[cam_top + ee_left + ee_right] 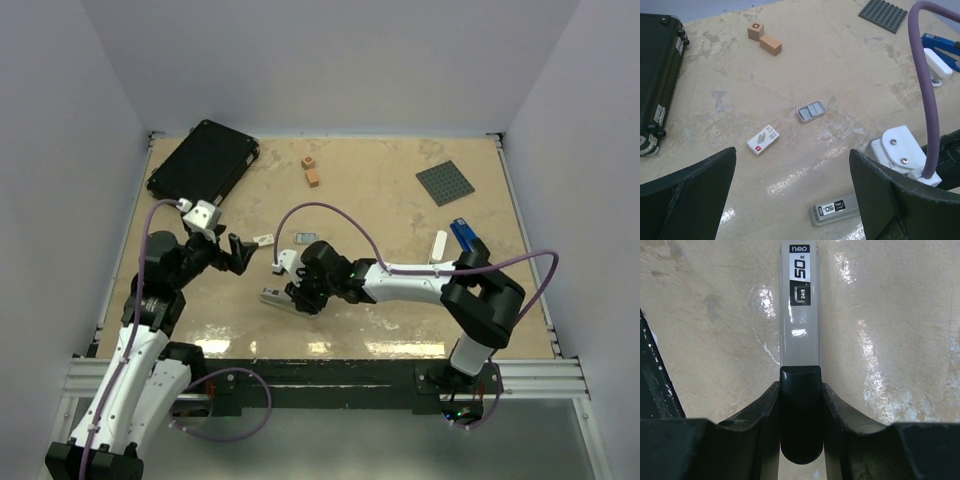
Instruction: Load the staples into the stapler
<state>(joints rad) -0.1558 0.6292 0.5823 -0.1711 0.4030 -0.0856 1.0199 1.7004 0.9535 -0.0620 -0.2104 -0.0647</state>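
The right gripper (800,392) is clamping, jaws partway closed, on the black rear end of the stapler (799,315), which is lying near the near edge of the surface, left of its middle. The left gripper (792,192) is hanging wide open, holding nothing. Loading is barely beginning: the staples (811,111) are lying untouched toward the middle of the surface, a small white box (763,140) is sitting near them, and bare surface is leaving open room between them and the stapler
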